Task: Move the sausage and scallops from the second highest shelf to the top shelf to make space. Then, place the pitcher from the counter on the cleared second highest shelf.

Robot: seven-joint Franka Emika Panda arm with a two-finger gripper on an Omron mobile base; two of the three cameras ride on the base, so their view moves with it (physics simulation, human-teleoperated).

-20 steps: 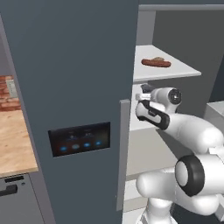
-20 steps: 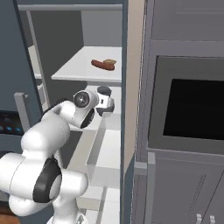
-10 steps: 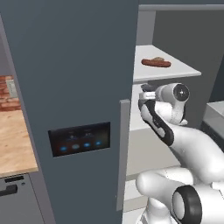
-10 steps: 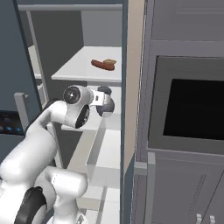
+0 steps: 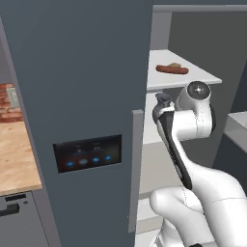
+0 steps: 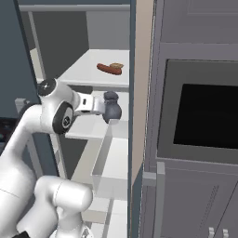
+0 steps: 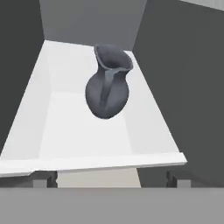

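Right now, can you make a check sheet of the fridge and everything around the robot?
Surface: pale shelves in an open dark fridge; wooden counter to the left.
Job's things: sausage and scallops lie together on the top shelf; pitcher stands on the shelf below, handle toward the camera.
Clutter: nothing seen.
Tool: tool open, drawn back from the pitcher, holding nothing.
Cables: nothing seen.
Surroundings: fridge door with a blue-lit panel, brick wall, built-in oven with grey cabinets.
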